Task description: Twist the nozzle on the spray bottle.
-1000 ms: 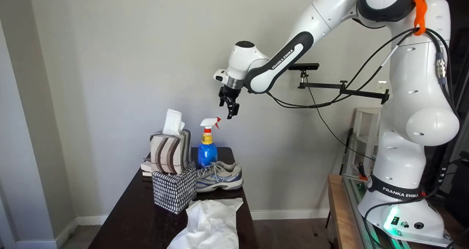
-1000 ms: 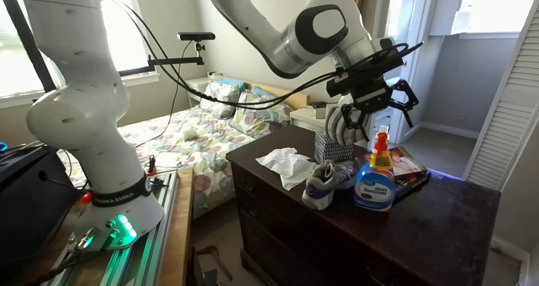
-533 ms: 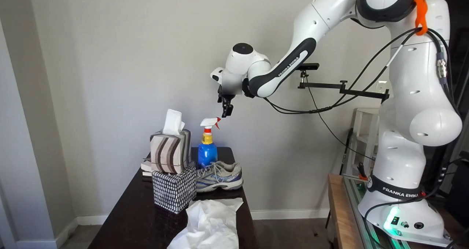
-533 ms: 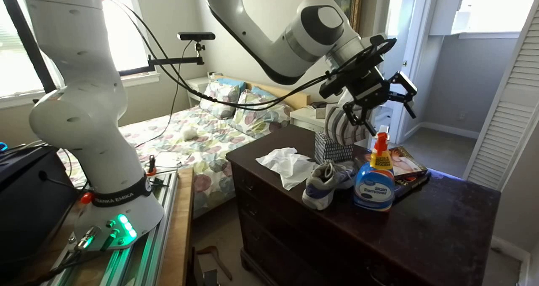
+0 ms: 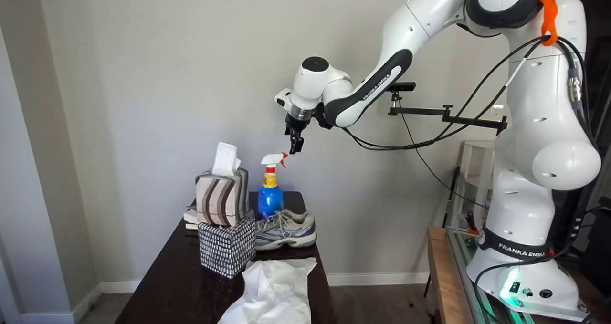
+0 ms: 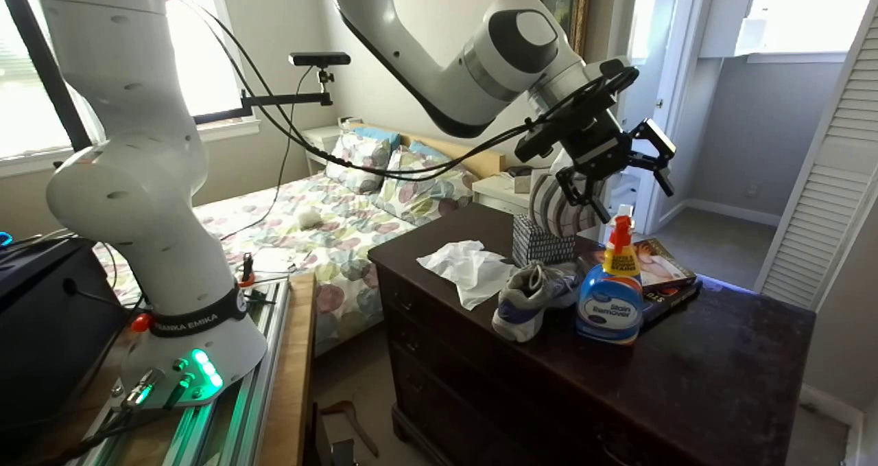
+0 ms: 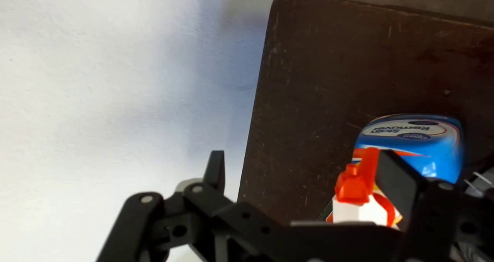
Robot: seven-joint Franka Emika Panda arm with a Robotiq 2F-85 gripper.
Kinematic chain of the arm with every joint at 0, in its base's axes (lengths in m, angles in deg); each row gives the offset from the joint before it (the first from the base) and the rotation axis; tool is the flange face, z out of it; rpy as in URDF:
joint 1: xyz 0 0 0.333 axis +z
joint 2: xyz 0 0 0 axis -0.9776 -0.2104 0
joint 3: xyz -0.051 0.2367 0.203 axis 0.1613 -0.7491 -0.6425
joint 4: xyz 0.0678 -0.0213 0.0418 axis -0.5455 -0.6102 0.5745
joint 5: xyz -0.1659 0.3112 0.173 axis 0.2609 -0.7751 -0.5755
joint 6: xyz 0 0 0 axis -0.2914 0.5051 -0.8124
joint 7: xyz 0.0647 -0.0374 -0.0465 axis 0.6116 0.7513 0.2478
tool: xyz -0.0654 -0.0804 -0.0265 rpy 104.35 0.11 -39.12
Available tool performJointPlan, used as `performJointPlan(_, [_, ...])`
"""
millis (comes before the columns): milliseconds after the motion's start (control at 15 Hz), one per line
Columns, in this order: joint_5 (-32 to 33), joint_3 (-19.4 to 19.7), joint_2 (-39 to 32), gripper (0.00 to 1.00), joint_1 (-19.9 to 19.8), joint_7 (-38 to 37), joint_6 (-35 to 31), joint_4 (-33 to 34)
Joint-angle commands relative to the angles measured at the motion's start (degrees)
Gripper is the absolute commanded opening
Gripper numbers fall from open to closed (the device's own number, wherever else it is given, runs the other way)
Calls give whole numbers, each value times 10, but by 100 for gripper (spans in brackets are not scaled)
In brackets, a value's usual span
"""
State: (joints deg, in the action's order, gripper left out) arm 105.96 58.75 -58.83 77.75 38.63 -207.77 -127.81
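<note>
The spray bottle stands upright on the dark dresser, with its blue body (image 5: 270,201) and white trigger head in an exterior view, and its labelled front (image 6: 609,308) in an exterior view. Its red-orange nozzle (image 5: 285,155) points toward the robot's side; it also shows in the wrist view (image 7: 352,188). My gripper (image 6: 637,205) is wide open and empty, a little above the bottle's head. In the wrist view the gripper (image 7: 303,156) has the nozzle between its fingers, close beside the right finger. I cannot tell whether that finger touches it. The right finger hides part of the bottle.
A sneaker (image 5: 286,228) stands beside the bottle. A striped tissue box (image 5: 217,197) sits on a black-and-white box (image 5: 226,247). Books (image 6: 662,267) lie behind the bottle. A crumpled white sheet (image 5: 274,290) lies on the dresser (image 7: 308,80). A wall (image 5: 372,181) runs alongside.
Over the last second my gripper has shifted slightly toward the bottle and its wrist has tilted. In the last half second it has barely moved. The fingers stay open; the bottle has not moved.
</note>
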Motion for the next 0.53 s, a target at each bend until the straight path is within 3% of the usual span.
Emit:
performJointPlan(0, [25, -15, 1, 100, -16, -31, -29, -20])
performJointPlan(400, [50, 8, 2, 100, -4, -101, -72, -33])
performJointPlan(467, [55, 11, 2, 87, -5, -109, -76, -34])
